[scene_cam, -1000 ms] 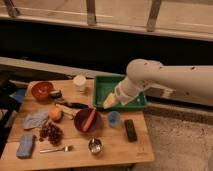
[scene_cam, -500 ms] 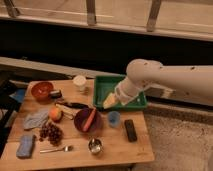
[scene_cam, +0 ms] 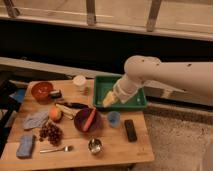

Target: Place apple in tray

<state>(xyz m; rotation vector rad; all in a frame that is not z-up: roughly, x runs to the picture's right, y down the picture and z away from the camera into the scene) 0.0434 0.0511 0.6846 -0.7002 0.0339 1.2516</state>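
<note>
The small round orange-red apple [scene_cam: 55, 114] lies left of centre in the frame on the wooden table [scene_cam: 115, 150]. It is loose and untouched, tucked between a crumpled grey cloth [scene_cam: 35, 120] on its left and a bunch of dark red grapes [scene_cam: 50, 133] just below it. Nothing grips it, so the pick-up is not yet done. To its right stands a round dark purple bowl [scene_cam: 85, 121] with a long orange carrot [scene_cam: 90, 119] leaning inside, and this bowl sits between the fruit and its goal. Further right and higher, the rectangular bright green plastic tray [scene_cam: 136, 101] rests at the table's far edge, with no apple in it. The yellowish gripper [scene_cam: 109, 101] hangs over the tray's left part, at the end of the white arm [scene_cam: 165, 75] reaching in from the right of the frame. Whether it is released or clenched cannot be told, though nothing apple-like shows in it. I judge it must cross leftwards past the bowl to reach the fruit
</note>
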